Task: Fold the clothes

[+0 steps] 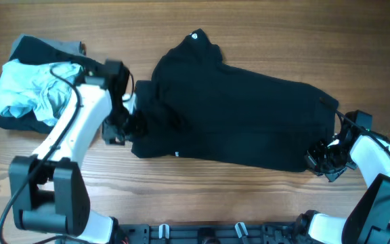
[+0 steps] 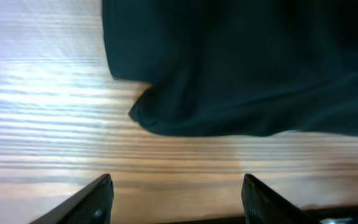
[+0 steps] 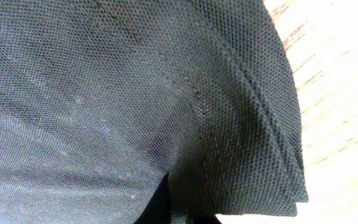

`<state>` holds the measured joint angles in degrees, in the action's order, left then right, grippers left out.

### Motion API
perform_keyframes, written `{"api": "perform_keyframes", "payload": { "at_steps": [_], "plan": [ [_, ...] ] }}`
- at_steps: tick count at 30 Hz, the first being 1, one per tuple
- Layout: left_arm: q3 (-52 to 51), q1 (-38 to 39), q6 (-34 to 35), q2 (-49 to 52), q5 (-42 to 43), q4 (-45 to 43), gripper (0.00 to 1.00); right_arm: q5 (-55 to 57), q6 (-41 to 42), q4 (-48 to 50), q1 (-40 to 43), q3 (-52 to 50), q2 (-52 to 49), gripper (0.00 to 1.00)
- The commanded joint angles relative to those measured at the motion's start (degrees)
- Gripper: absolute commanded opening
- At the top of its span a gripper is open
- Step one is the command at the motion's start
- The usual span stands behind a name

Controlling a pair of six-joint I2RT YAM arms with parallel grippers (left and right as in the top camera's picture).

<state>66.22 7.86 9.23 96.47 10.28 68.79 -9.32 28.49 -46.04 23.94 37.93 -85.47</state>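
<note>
Left gripper point(image 2: 176, 186): fingers point(image 2: 98, 196) spread wide with nothing between them, over bare wood just short of the shirt's edge.
Right gripper point(image 1: 323, 159): at the shirt's lower right corner; its wrist view is filled with black mesh and a stitched hem, so the finger opening cannot be told.
Black shirt point(image 1: 235, 115): spread across the middle of the table point(image 1: 202, 196), collar end toward the left.
Pile: light blue garment point(image 1: 29, 88) crumpled on a dark garment point(image 1: 19, 51), upper left, beside the left arm.

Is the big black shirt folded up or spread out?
Spread out. The black shirt lies wide across the table, rumpled at its left edge, not neatly folded.
</note>
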Motion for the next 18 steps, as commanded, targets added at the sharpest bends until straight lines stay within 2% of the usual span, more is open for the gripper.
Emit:
{"api": "perform_keyframes", "payload": {
  "at_steps": [1,4,6,8,9,10,11,13,16,18],
  "plan": [
    [-8.9,-0.2,0.7,-0.5,7.1,-8.1,0.65,8.1,0.1,-0.1,0.8,-0.5,-0.8,0.04],
    [-13.3,-0.2,0.4,-0.6,7.9,-12.9,0.64,8.1,0.0,-0.5,0.8,0.3,-0.8,0.04],
    [-15.8,-0.2,0.2,-0.6,6.8,-16.3,0.56,8.1,0.0,-0.7,0.8,0.9,-0.8,0.04],
    [-17.5,-0.2,0.2,-0.6,5.0,-19.4,0.4,8.1,-0.3,-0.9,0.8,1.2,-0.8,0.04],
    [-18.2,-0.2,0.2,-0.6,5.1,-20.6,0.29,8.3,-0.8,-1.1,0.8,1.4,-0.8,0.04],
    [-18.4,-0.2,0.2,-0.6,5.1,-20.5,0.13,8.9,-1.1,-1.5,0.8,1.9,-0.8,0.04],
    [-18.4,-0.2,0.2,-0.6,5.1,-19.9,0.04,9.8,-1.1,-2.1,0.8,2.3,-0.8,0.04],
    [-18.4,-0.4,0.8,-0.6,5.1,-18.3,0.04,11.8,-1.1,-3.9,0.8,3.5,-0.8,0.04],
    [-17.7,-1.5,6.0,-0.8,5.1,-14.3,0.04,12.2,-1.1,-5.7,0.8,4.5,-0.8,0.04],
    [-16.7,-3.0,10.4,-1.6,5.4,-7.3,0.04,12.2,-1.1,-6.6,0.8,4.5,-0.8,0.04]
  ]
}}
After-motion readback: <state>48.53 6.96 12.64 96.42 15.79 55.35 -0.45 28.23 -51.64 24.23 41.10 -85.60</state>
